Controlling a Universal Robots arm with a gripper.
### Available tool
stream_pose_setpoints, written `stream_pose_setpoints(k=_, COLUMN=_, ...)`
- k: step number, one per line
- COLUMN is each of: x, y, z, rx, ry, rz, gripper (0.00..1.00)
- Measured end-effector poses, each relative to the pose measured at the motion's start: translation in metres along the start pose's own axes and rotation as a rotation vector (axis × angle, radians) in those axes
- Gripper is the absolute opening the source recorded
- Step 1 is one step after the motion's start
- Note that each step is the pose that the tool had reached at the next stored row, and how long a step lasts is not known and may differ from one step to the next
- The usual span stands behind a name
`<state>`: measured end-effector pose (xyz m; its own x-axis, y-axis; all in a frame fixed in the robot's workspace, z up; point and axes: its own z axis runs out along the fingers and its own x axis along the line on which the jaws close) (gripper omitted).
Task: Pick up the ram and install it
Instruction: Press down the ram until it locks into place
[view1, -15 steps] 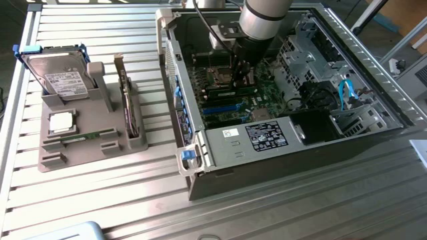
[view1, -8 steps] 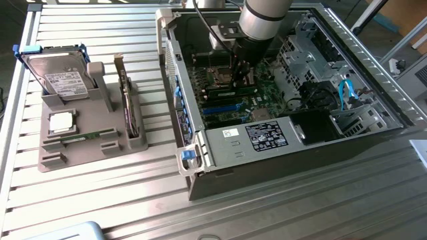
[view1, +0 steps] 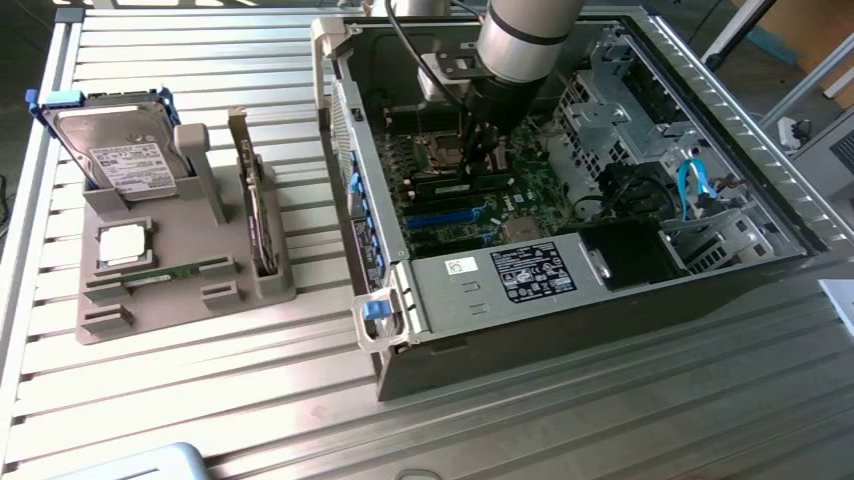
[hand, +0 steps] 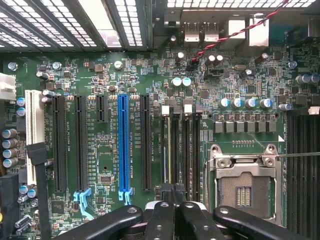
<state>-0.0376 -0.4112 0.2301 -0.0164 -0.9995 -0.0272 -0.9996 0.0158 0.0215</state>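
Note:
The ram (view1: 180, 270), a thin green stick, lies in a slot near the front of the grey fixture (view1: 100, 325) at the exterior view's left, outside the computer. My gripper (view1: 477, 150) is far from it, reaching down into the open computer case (view1: 461, 300) above the motherboard. In the wrist view the gripper (hand: 173, 197) is shut, its black fingers (hand: 160, 215) meeting just over the row of black memory slots (hand: 182, 150). I see nothing held between them. A thin pale line runs along one memory slot; what it is I cannot tell.
The fixture also holds a silver hard drive (view1: 127, 160), an upright expansion card (view1: 254, 210) and a small square chip (view1: 123, 243). On the motherboard, an open processor socket (hand: 245, 185) and a blue card slot (hand: 123, 145) flank the memory slots. Slatted metal table (view1: 534, 420) surrounds everything.

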Motion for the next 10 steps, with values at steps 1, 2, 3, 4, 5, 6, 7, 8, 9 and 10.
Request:
stream_pose_setpoints(k=1, x=0.0000, y=0.0000, z=0.0002, rx=0.0002, ry=-0.0004, rz=0.000, gripper=0.11)
stream_pose_setpoints(k=2, x=0.0000, y=0.0000, z=0.0002, rx=0.0002, ry=-0.0003, rz=0.000, gripper=0.11)
stream_pose_setpoints(k=3, x=0.0000, y=0.0000, z=-0.0001, rx=0.0002, ry=-0.0004, rz=0.000, gripper=0.11)
stream_pose_setpoints(k=4, x=-0.0001, y=0.0000, z=-0.0006, rx=0.0004, ry=-0.0008, rz=0.000, gripper=0.11)
stream_pose_setpoints(k=5, x=-0.0002, y=0.0000, z=-0.0016, rx=0.0007, ry=-0.0015, rz=0.000, gripper=0.11)
stream_pose_setpoints(k=6, x=-0.0003, y=0.0000, z=-0.0026, rx=0.0007, ry=-0.0015, rz=0.000, gripper=0.11)
stream_pose_setpoints(k=7, x=-0.0003, y=0.0000, z=-0.0033, rx=0.0006, ry=-0.0012, rz=0.000, gripper=0.11)
stream_pose_setpoints(k=8, x=-0.0002, y=0.0000, z=-0.0044, rx=0.0004, ry=-0.0008, rz=0.000, gripper=0.11)
stream_pose_setpoints(k=9, x=-0.0002, y=0.0001, z=-0.0050, rx=0.0003, ry=-0.0007, rz=0.000, gripper=0.11)
stream_pose_setpoints(k=10, x=-0.0002, y=0.0001, z=-0.0058, rx=0.0003, ry=-0.0005, rz=0.000, gripper=0.11)
